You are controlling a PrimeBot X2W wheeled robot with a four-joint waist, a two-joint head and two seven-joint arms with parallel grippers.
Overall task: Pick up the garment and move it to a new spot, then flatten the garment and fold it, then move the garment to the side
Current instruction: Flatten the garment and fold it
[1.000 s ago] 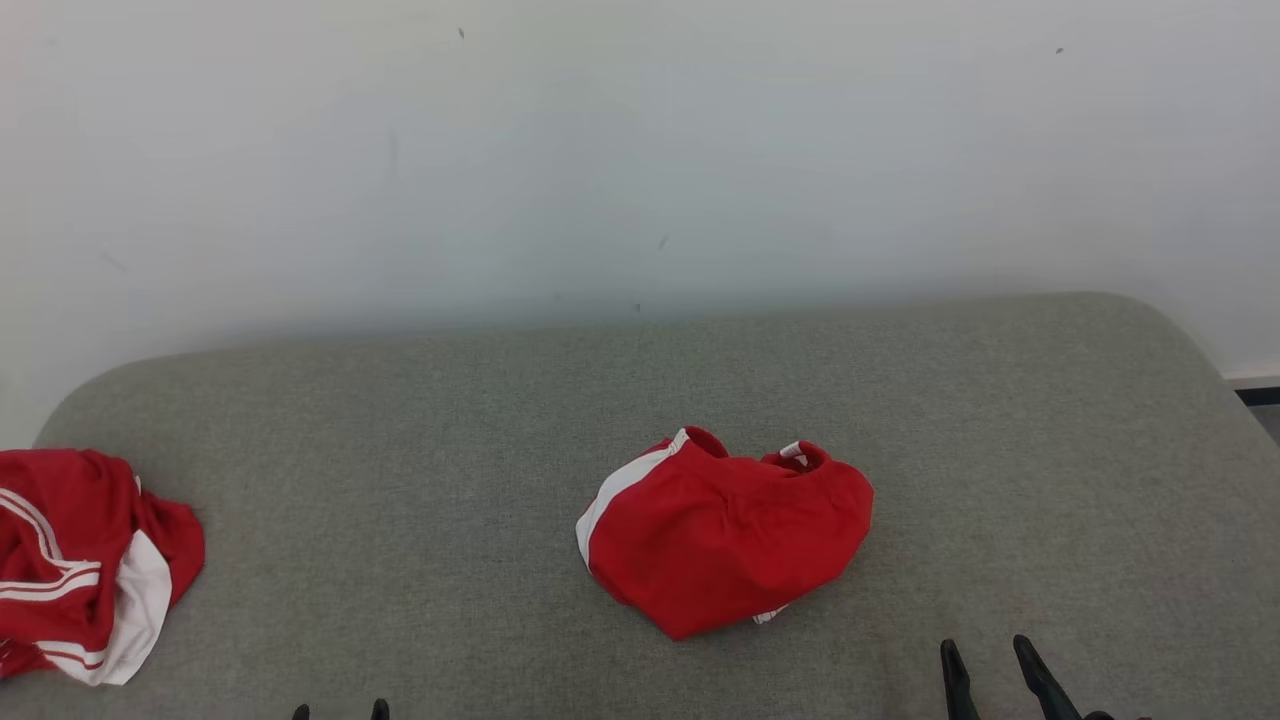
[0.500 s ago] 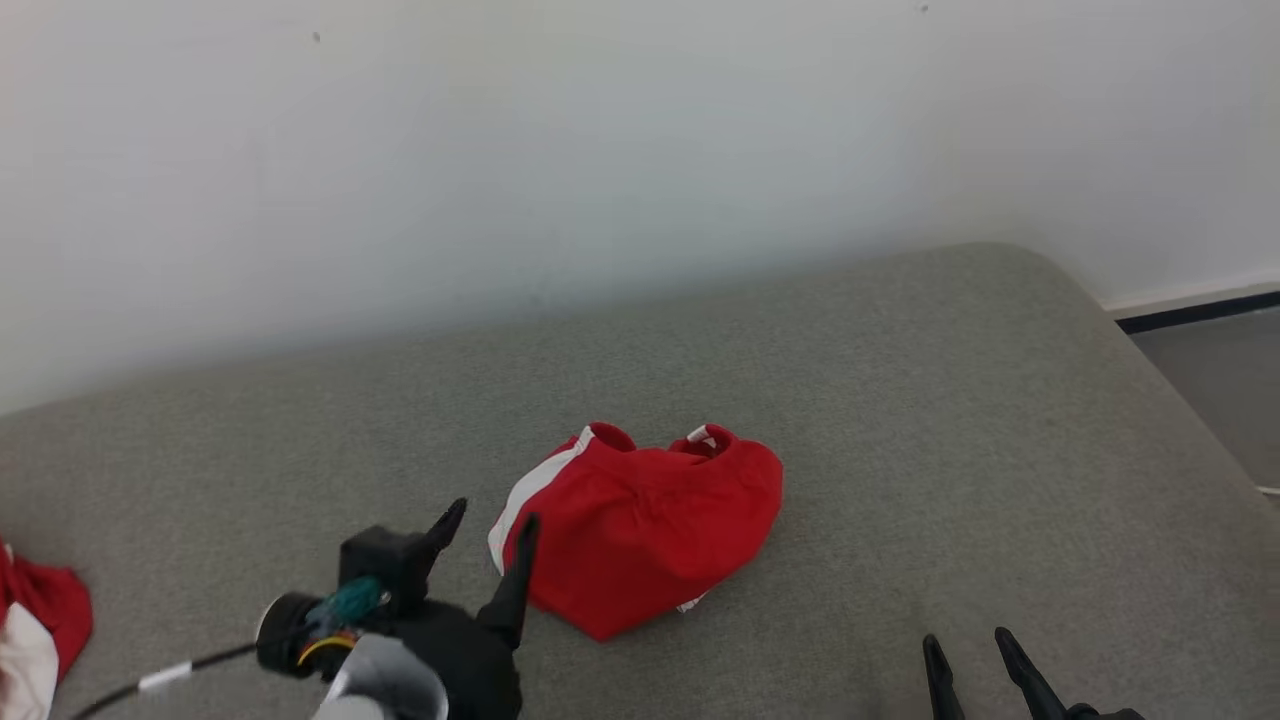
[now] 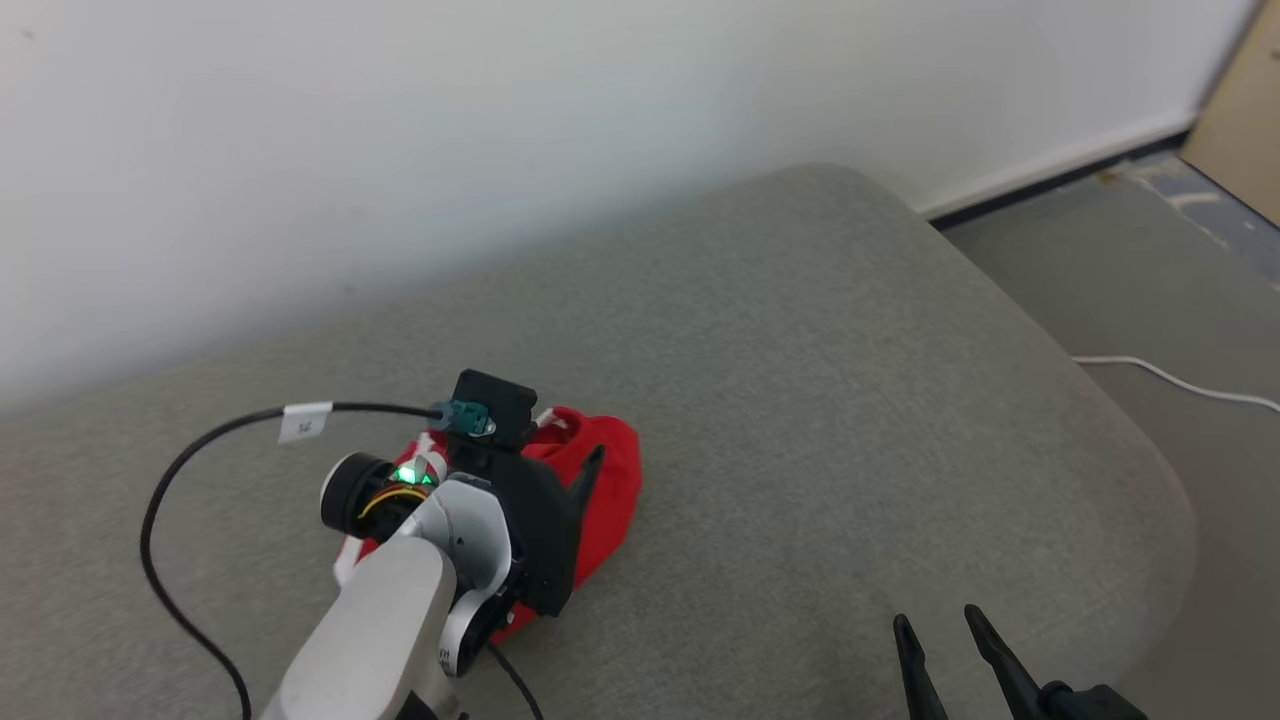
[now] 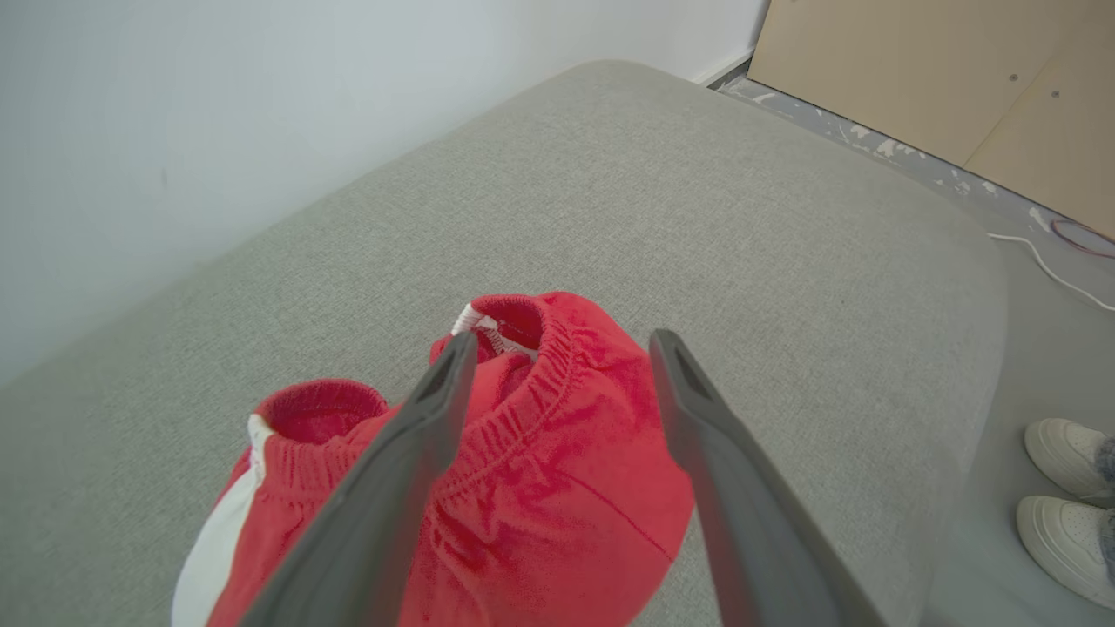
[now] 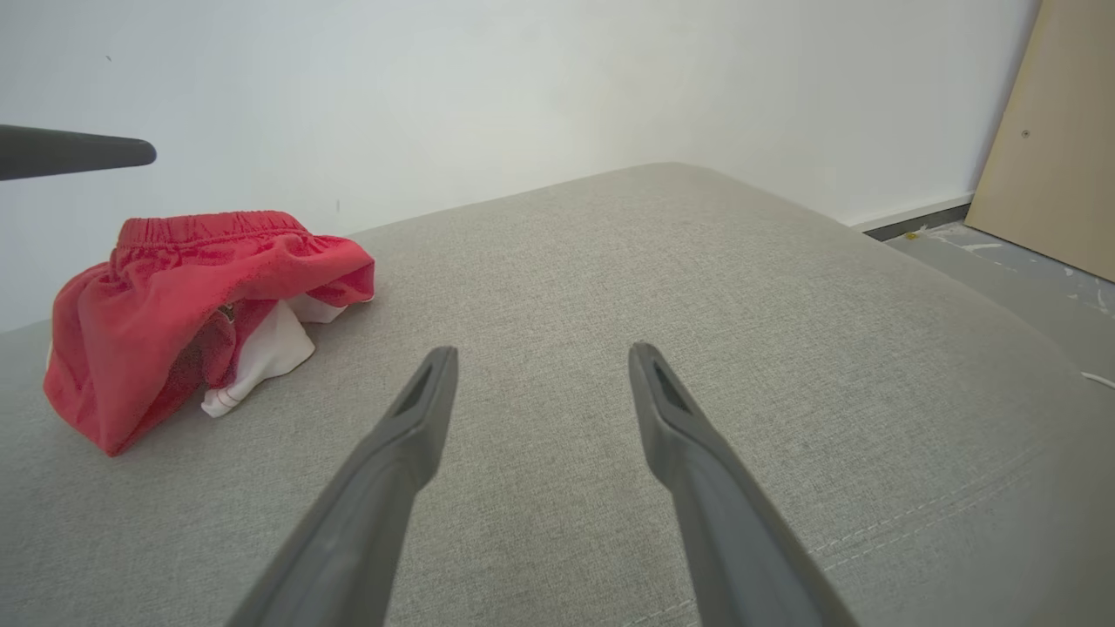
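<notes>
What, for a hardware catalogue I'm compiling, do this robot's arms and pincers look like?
The left forearm is pale grey with a black wrist block, a lit green light, a teal plug and a black cable carrying a white tag. The left pincer and right pincer each have two long, dark, tapering fingers.
</notes>
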